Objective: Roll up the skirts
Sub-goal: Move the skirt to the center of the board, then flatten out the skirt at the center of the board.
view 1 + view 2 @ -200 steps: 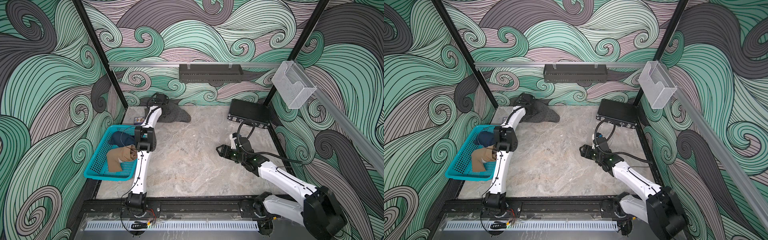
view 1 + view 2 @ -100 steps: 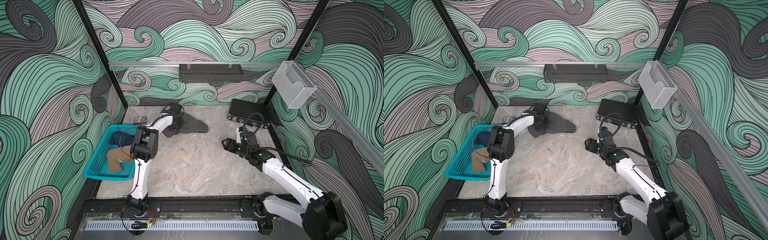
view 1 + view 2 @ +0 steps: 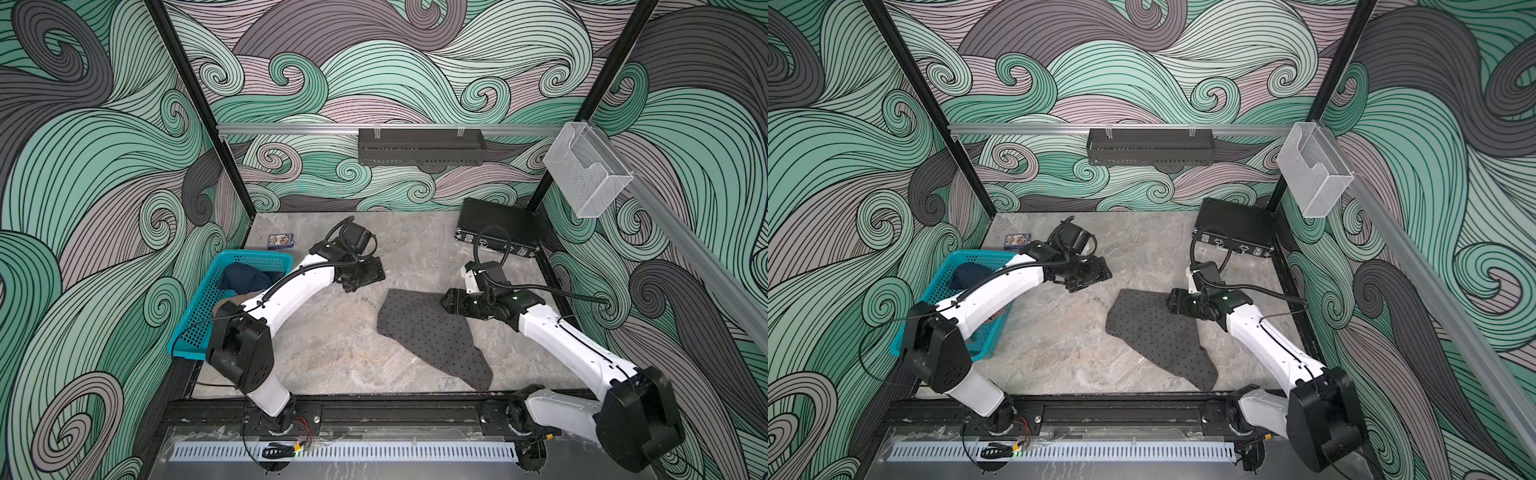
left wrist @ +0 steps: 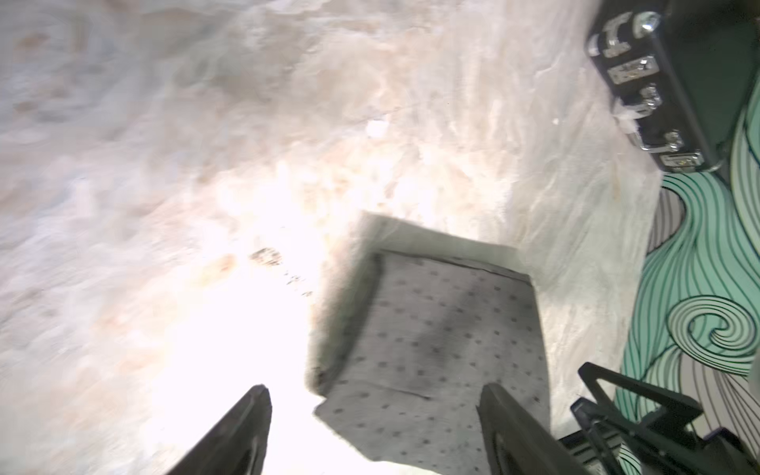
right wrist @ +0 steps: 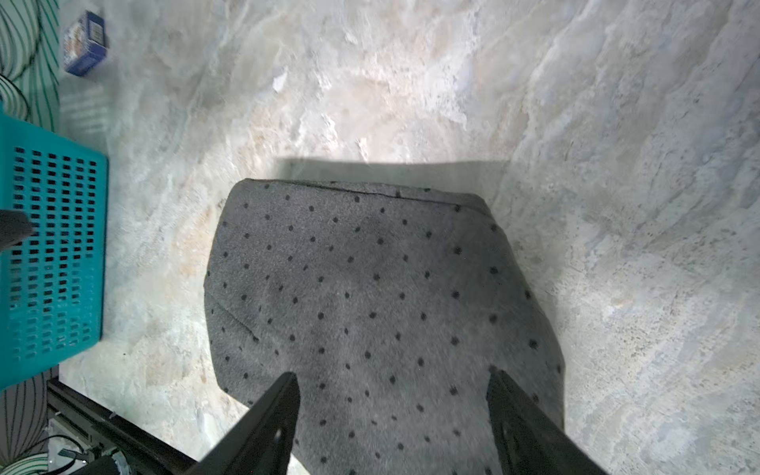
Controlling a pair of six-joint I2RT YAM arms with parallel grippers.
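Both jaws are spread and empty: left gripper (image 3: pixel 365 277) beside the wide end of the dotted grey skirt (image 3: pixel 428 332), right gripper (image 5: pixel 390 374) above that end. I fear a one-layer pinch drags rather than rolls.

A skirt (image 3: pixel 428 328) lies flat on the worktop (image 3: pixel 332 345), right of centre. The basket (image 3: pixel 195 328) sits at the left edge, holding a second skirt (image 3: pixel 243 277) and, before it, a third skirt (image 3: pixel 228 300). A box (image 3: pixel 281 240) lies behind the basket. The case (image 3: pixel 496 226) is at back right.
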